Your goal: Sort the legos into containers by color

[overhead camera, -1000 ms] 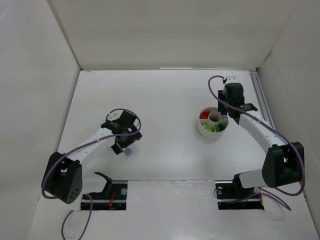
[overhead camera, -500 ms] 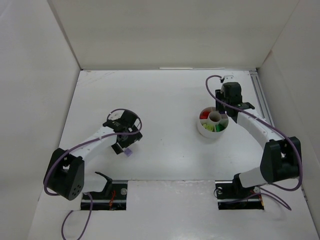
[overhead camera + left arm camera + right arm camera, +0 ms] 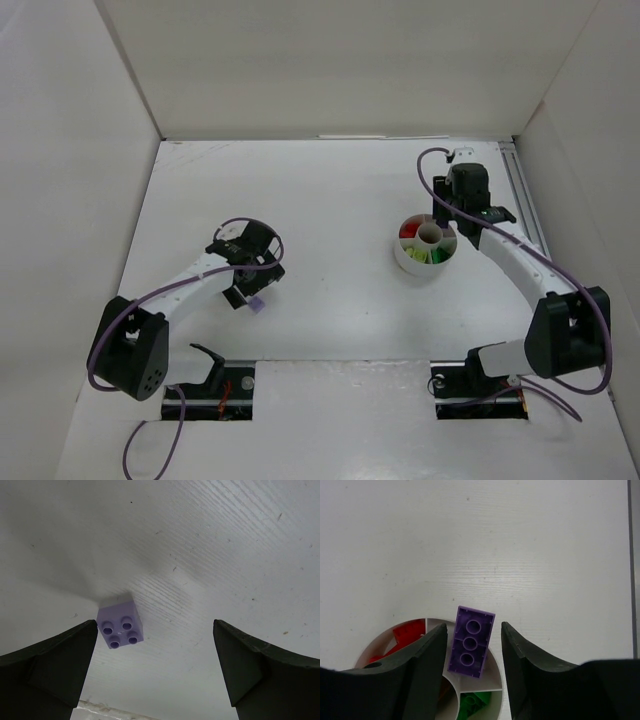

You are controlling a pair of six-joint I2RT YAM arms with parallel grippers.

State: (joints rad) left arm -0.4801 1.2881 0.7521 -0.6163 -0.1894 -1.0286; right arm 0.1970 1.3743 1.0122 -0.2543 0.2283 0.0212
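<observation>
Surface: white table [image 3: 340, 200], enclosed by white walls [image 3: 330, 70] on the left, far and right sides.

Left gripper [image 3: 155, 625]: jaws fully spread, holding nothing. It is low over a lilac brick [image 3: 120, 625] that lies studs-up on the table, just beside the left finger.

Right gripper [image 3: 474, 626]: jaws partly spread above the dish [image 3: 420, 268]. A purple brick [image 3: 470, 642] sits between them, unclamped, over the far wedge between red bricks [image 3: 407, 632] and a green brick [image 3: 475, 702].

Edges: the right wall and edge rail [image 3: 520, 190] are near this gripper.

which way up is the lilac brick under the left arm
Studs up. The left wrist view shows four studs on top of the lilac brick, which rests flat on the table.
</observation>
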